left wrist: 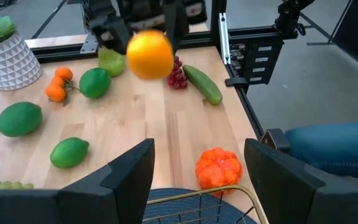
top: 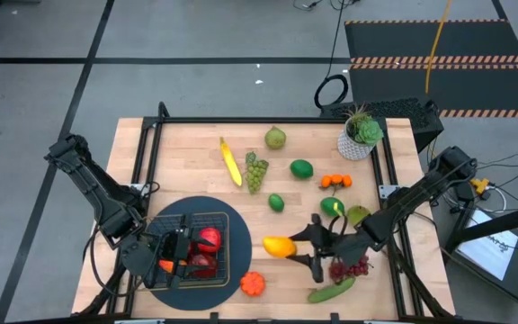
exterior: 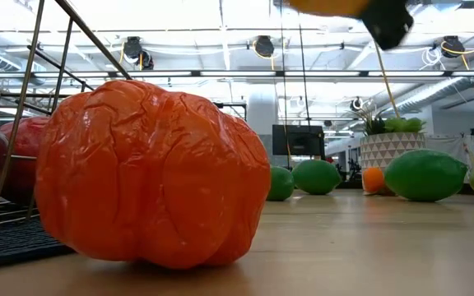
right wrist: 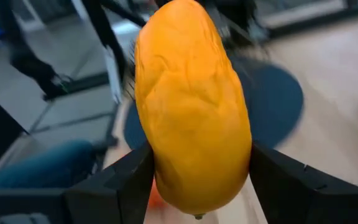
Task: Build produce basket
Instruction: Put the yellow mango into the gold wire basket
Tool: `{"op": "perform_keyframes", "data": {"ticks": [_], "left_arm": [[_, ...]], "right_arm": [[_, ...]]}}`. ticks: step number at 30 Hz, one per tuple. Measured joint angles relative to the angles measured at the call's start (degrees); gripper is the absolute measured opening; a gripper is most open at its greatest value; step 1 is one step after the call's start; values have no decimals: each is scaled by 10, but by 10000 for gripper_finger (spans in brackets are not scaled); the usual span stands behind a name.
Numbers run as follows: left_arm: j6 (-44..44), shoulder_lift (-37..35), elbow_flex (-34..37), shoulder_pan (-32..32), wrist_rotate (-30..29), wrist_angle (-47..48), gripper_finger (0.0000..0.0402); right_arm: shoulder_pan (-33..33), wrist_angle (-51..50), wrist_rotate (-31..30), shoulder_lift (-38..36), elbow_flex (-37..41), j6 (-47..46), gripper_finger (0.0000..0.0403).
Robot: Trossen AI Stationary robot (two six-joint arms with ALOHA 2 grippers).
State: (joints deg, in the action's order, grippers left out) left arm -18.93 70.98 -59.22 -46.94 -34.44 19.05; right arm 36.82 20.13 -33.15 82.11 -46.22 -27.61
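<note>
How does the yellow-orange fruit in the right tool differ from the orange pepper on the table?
The yellow-orange fruit is smooth and elongated; the orange pepper is lobed and wrinkled. The fruit is held above the table by the right tool; the pepper rests on the wood beside the round dark mat. The fruit is yellower, the pepper redder. Both are outside the basket.

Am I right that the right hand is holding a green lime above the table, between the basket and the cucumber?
Not quite: the right hand holds a yellow-orange fruit, not a green lime, as the right wrist view shows. It is between the basket and the cucumber.
</note>
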Motion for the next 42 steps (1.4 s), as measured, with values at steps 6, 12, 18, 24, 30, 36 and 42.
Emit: {"op": "perform_keyframes", "data": {"ticks": [6,12,18,24,30,36,42], "left_arm": [[17,1,0,5,-1,-9,248],[44,1,0,21,-2,-23,248],[99,1,0,41,-1,-32,248],[120,1,0,72,-1,-36,248],[146,1,0,103,-1,-50,248],[156,1,0,127,0,-58,248],[155,2,0,129,0,-57,248]], "right_arm": [[0,120,0,-12,0,139,232],[-3,247,1,-13,0,327,232],[-5,299,1,-13,0,456,233],[-5,298,1,-12,0,568,233],[-5,297,2,-12,0,716,233],[-7,305,1,-12,0,767,233],[-22,318,0,-12,0,708,233]]}}
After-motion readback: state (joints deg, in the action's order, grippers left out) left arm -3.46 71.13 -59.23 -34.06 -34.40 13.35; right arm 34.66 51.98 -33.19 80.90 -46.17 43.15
